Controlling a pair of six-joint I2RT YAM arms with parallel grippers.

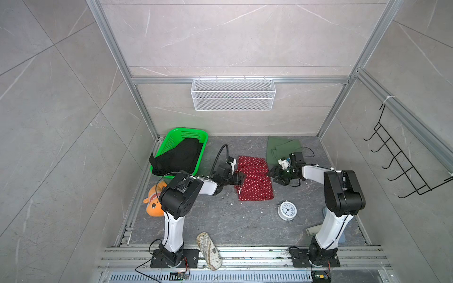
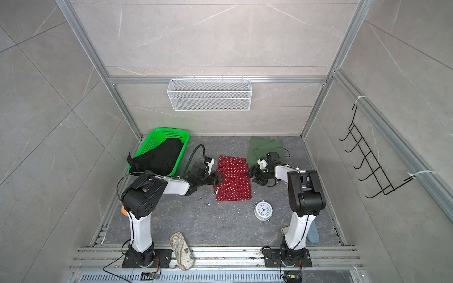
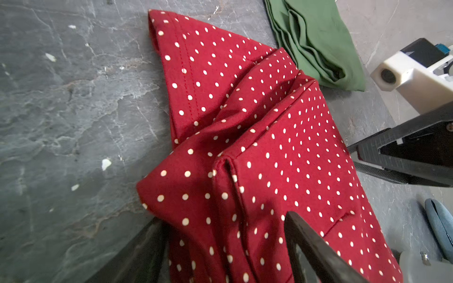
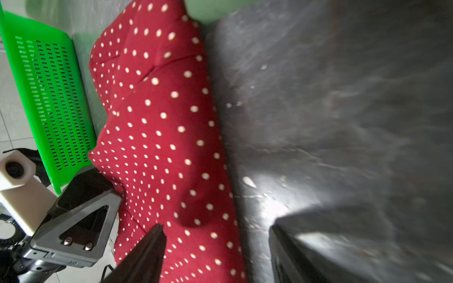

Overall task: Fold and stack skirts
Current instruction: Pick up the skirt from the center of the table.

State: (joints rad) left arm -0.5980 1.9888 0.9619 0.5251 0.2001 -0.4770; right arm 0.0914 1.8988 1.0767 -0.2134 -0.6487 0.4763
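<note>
1. The black skirt (image 1: 180, 156) lies heaped in the green basket (image 1: 181, 129) at the bench's (image 1: 220, 220) far left.
2. My left gripper (image 1: 239, 178) stands spread, straddling the left edge of the red dotted skirt (image 1: 255, 181), which lies partly folded at bench centre.
3. My right gripper (image 1: 272, 175) is likewise spread across the opposite edge. Neither pinches yet.
4. The dark green skirt (image 1: 279, 147) lies folded behind it.

I judge the cloth light, limp and layered. Take hold at the hemmed edge and catch every layer, or the fold may slip open.
</note>
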